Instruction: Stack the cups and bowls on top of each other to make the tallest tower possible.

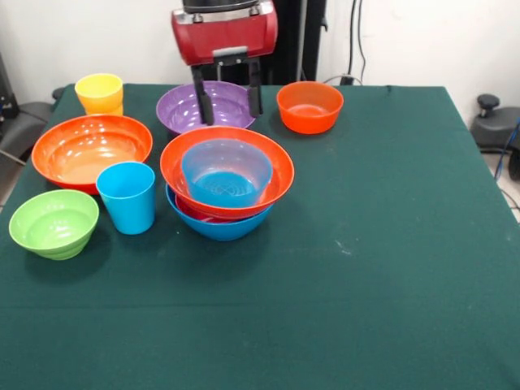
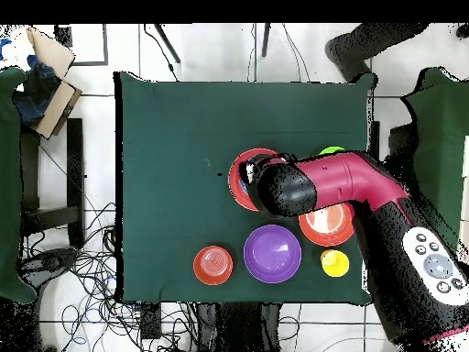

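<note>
The gripper (image 1: pixel 227 101) hangs above the table (image 1: pixel 390 211) with its two dark fingers (image 1: pixel 200 97) spread apart and nothing between them. From the front it sits at about twelve o'clock of the tower (image 1: pixel 226 185), in front of the purple bowl (image 1: pixel 205 106), whose rim shows behind and between the fingers. From overhead the red arm (image 2: pixel 348 183) reaches across and covers most of the pile.

The tower stands near the middle of the table: a large blue bowl (image 1: pixel 218 226) at the bottom, a thin magenta rim (image 1: pixel 195 215) just showing inside it, a large orange bowl (image 1: pixel 268 175) on that, and a medium blue bowl (image 1: pixel 226 169) nested on top, tilted a little in the orange one.

The blue cup (image 1: pixel 127 197) stands upright on the table at nine o'clock of the tower, just beside it, not on the pile. At about eight o'clock, farther out, sits the green bowl (image 1: pixel 54 223). The second large orange bowl (image 1: pixel 91 150) lies at ten o'clock, its near rim touching or just behind the blue cup; I cannot tell which. The yellow cup (image 1: pixel 100 93) stands beyond that bowl, near the table's far left corner. The small orange bowl (image 1: pixel 309 106) sits alone at one o'clock, just right of the purple bowl and apart from it.
</note>
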Controlling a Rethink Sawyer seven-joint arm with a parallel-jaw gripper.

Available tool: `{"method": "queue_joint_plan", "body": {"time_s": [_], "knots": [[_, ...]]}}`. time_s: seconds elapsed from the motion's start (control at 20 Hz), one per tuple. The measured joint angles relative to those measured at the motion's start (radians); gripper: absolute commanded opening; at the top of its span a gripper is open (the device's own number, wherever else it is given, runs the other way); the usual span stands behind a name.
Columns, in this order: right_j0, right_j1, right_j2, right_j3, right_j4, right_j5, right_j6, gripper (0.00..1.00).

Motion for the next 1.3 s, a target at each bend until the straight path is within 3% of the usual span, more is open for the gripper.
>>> {"method": "queue_joint_plan", "body": {"time_s": [0.65, 1.3], "knots": [[-0.034, -0.106, 0.074, -0.001, 0.139, 0.0, 0.0, 1.0], [-0.056, -0.076, 0.116, -0.112, 0.14, 0.078, -0.012, 1.0]]}}
